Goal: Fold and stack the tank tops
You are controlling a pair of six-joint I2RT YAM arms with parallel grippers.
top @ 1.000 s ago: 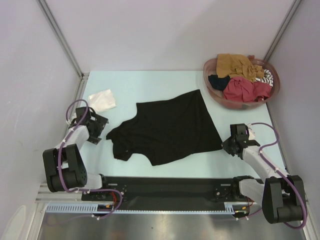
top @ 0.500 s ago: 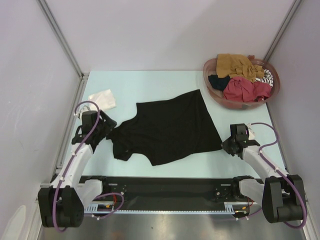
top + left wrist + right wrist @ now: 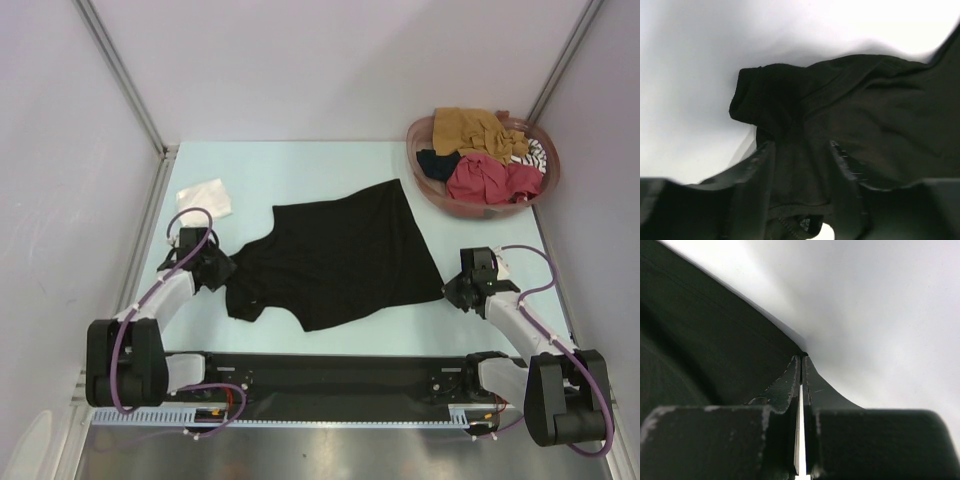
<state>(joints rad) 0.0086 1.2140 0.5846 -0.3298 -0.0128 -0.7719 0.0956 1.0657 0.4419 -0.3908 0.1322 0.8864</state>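
Anchor set: right gripper (image 3: 452, 290) clamped on large black cloth tank top (image 3: 340, 255), four-o'clock corner; left gripper (image 3: 222, 272) half-open astride nine-o'clock strap.

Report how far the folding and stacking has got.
Done: white tank top lies folded at the far left. In hand: black tank top lies spread out, right gripper shut on its corner, left gripper open around its strap. Left: mustard top, red top and striped top sit in the basket.
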